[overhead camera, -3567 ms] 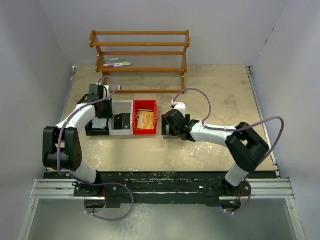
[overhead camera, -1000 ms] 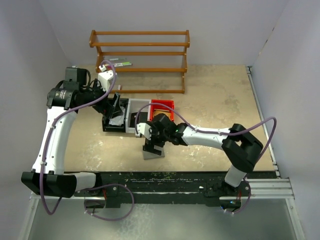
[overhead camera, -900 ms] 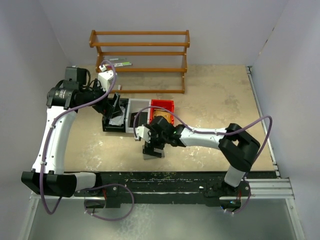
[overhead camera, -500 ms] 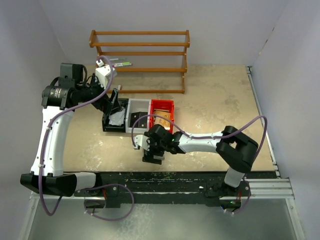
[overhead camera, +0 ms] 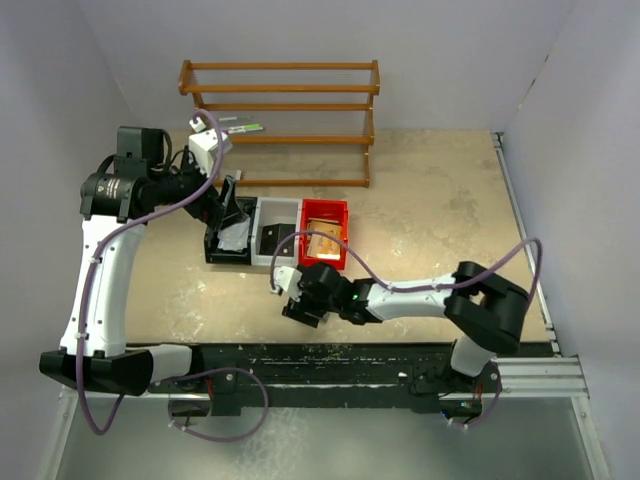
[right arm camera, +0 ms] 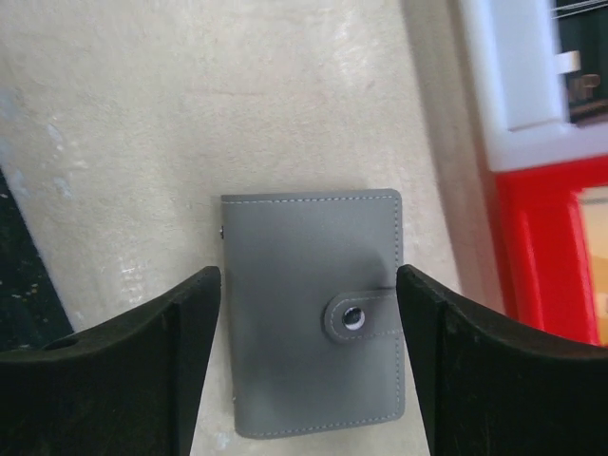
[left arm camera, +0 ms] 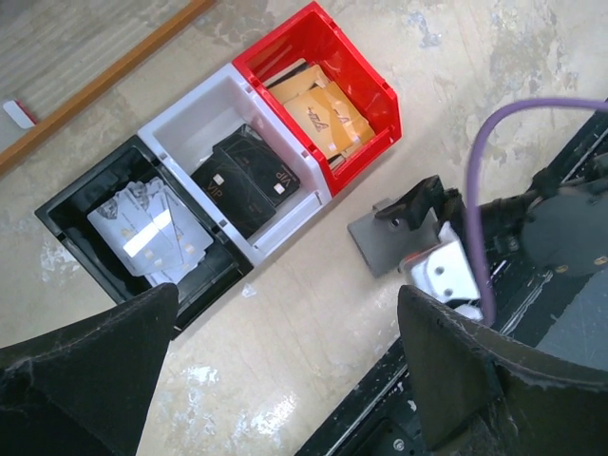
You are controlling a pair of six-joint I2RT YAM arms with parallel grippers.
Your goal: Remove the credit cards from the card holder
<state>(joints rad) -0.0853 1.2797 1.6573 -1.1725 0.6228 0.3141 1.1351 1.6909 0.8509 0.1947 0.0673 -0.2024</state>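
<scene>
Got the card holder (right arm camera: 309,313) lying flat on the table (right arm camera: 142,114), folded shut, with the snap tab buttoned on the upward face. Sits near the table's front edge, just in front of the red bin (left arm camera: 375,90) and white bin (left arm camera: 190,119), touching neither. Shows in the left wrist view as a grey slab poking out from under the right arm.

Straddled from above by the right gripper (right arm camera: 306,285), with jaws spread wide and one finger off each long side of the case. Can't tell from the wrist view whether either finger touches it. Mostly hidden under that gripper in the top view.

Found the left gripper (left arm camera: 290,304) raised high over the row of bins, with jaws wide apart and nothing between them. Hangs roughly above the black bin (left arm camera: 66,214) in the top view, well apart from the holder.

Bin contents:
- pale cards (left arm camera: 147,233) in the black bin
- black cards (left arm camera: 245,176) marked VIP in the white bin
- tan cards (left arm camera: 323,109) in the red bin

Spotted a wooden rack (overhead camera: 280,100) at the far end of the table, with a couple of pens (overhead camera: 238,126) on a shelf.
</scene>
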